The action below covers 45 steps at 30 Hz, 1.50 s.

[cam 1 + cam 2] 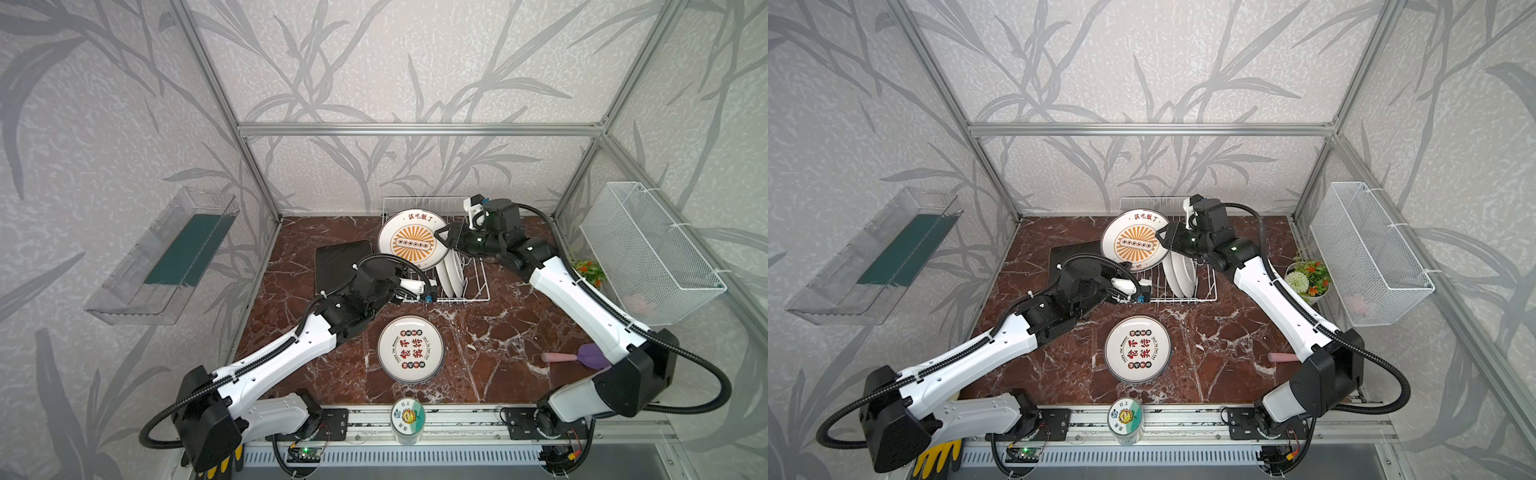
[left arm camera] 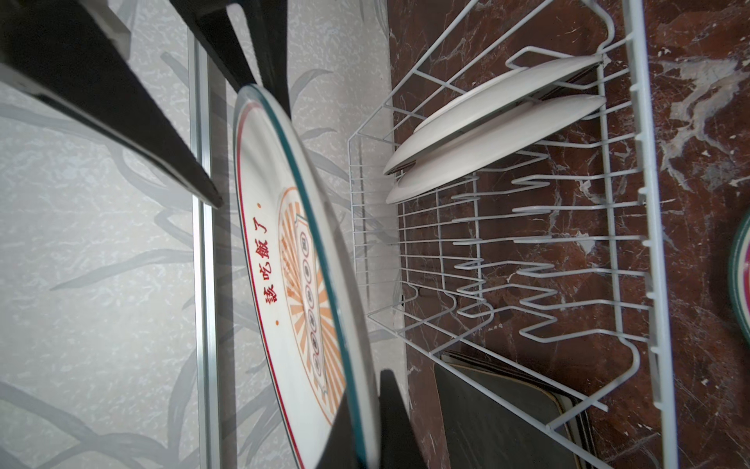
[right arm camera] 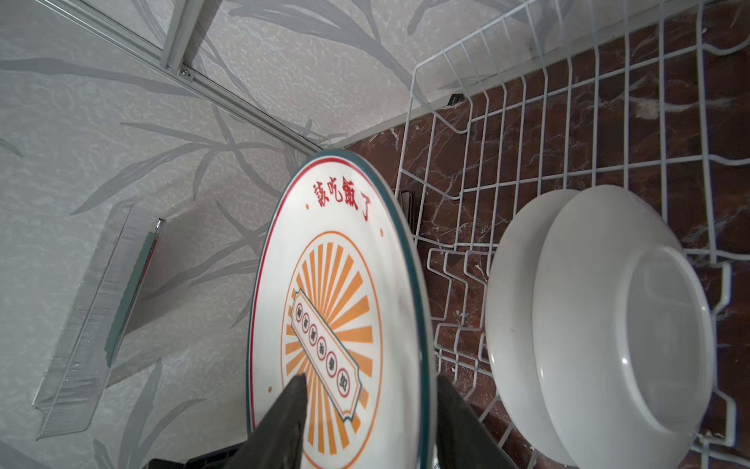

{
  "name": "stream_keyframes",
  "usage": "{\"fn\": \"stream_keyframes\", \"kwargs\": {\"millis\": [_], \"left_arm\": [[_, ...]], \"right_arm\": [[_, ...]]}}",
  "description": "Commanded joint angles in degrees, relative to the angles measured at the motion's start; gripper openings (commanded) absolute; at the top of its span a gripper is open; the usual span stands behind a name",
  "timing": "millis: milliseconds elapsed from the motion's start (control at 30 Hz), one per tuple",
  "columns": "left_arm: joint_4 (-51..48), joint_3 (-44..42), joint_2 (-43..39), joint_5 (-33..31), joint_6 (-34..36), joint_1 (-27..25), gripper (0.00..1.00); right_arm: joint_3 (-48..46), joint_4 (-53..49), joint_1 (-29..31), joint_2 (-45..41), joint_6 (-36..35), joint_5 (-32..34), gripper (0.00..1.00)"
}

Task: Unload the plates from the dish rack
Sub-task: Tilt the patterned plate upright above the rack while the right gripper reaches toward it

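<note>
Holding round white sunburst plate (image 1: pixel 409 245) over white wire dish rack (image 1: pixel 473 286): my left tool (image 2: pixel 365 390) clamped on it, right tool (image 3: pixel 371 379) straddling, grip unclear. Character plate (image 1: pixel 410 348), black square plates (image 1: pixel 334 266) out beside rack; two white plates (image 1: pixel 451 274) inside.

- Left arm (image 1: pixel 286 351) stretches from the near left corner toward the middle, with its wrist (image 1: pixel 374 282) rolled onto its side.
- Left pincer (image 2: pixel 365 392) is clamped on one rim of the sunburst plate (image 2: pixel 284 243).
- Right arm (image 1: pixel 582 299) reaches in from the near right, with its wrist bent toward the middle.
- Right pincer (image 3: pixel 369 379) straddles the plate's opposite rim with its jaws apart. One finger (image 3: pixel 284 418) lies over the face and the other sits behind.
</note>
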Motion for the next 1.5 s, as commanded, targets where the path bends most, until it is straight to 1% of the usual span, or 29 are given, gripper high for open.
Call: {"fn": "stream_keyframes", "kwargs": {"millis": [0, 267, 367, 567, 600, 633, 667, 733, 767, 833, 900, 1000, 1033, 1067, 1167, 1300, 1400, 1467], "left_arm": [[5.59, 0.55, -0.06, -0.83, 2.26, -0.36, 0.0], [5.95, 0.34, 0.38, -0.86, 2.17, -0.83, 0.0], [5.95, 0.46, 0.82, -0.63, 1.99, -0.87, 0.0], [6.78, 0.25, 1.57, -1.28, 1.38, -1.06, 0.0], [7.29, 0.15, 1.6, -1.39, 1.43, -1.07, 0.02], [7.68, -0.02, 1.67, -1.44, 1.38, -1.09, 0.09], [8.2, -0.19, 1.71, -1.59, 1.38, -1.12, 0.23], [9.86, -0.75, 1.71, -2.07, 0.97, -1.09, 0.5], [11.09, -1.16, 1.63, -2.38, 0.0, -1.06, 0.58], [17.1, -3.03, 1.53, -3.04, -2.74, -1.06, 0.69], [18.72, -3.3, 1.32, -3.83, -6.47, -0.89, 0.76], [13.7, -1.25, -0.21, -3.17, -16.88, -0.12, 0.85], [11.87, -0.63, -1.02, -2.17, -20.39, 0.3, 0.97], [10.39, -0.28, -2.08, -0.87, -23.75, 0.75, 0.99], [7.53, -0.03, -4.89, 2.61, -31.59, 2.59, 0.99], [3.12, 0.12, -8.34, 6.39, -38.61, 6.1, 0.99], [3.04, -0.37, -11.42, 11.02, -47.17, 11.65, 0.99], [2.63, 0.34, -12.64, 14.92, -55.78, 16.1, 0.99]], "right_arm": [[0.41, 0.68, 0.43, 0.23, 0.88, 0.02, 0.44], [-1.18, 2.19, 0.42, -0.28, 1.32, -0.41, 0.24], [-1.17, 2.45, 0.38, -0.12, 1.82, -0.8, 0.14], [-1.21, 2.49, 0.42, -0.01, 2.13, -1.38, 0.06], [-1.41, 2.65, 0.43, -0.09, 2.25, -1.38, 0.05], [-1.65, 2.94, 0.38, -0.25, 2.37, -1.29, 0.02], [-1.83, 3.23, 0.33, -0.41, 2.66, -1.29, 0.0], [-2.51, 4.38, 0.01, -0.87, 3.26, -1.34, 0.0], [-3.19, 5.66, -0.23, -1.28, 3.79, -1.51, 0.0], [-4.89, 8.45, -0.73, -2.22, 5.19, -1.94, 0.0], [-6.68, 11.5, -1.39, -3.14, 6.44, -2.55, 0.0], [-7.7, 13.0, -2.36, -3.87, 6.3, -3.31, 0.0], [-8.04, 13.04, -2.69, -4.2, 6.09, -3.45, 0.0], [-8.48, 13.25, -2.89, -4.52, 6.01, -3.39, 0.0], [-10.4, 15.01, -3.85, -5.87, 6.83, -3.21, 0.0], [-12.78, 17.92, -4.75, -7.45, 7.99, -3.25, 0.0], [-13.74, 18.53, -5.02, -8.49, 7.21, -2.96, 0.0], [-14.13, 18.54, -5.15, -8.93, 5.59, -3.14, 0.0]]}}
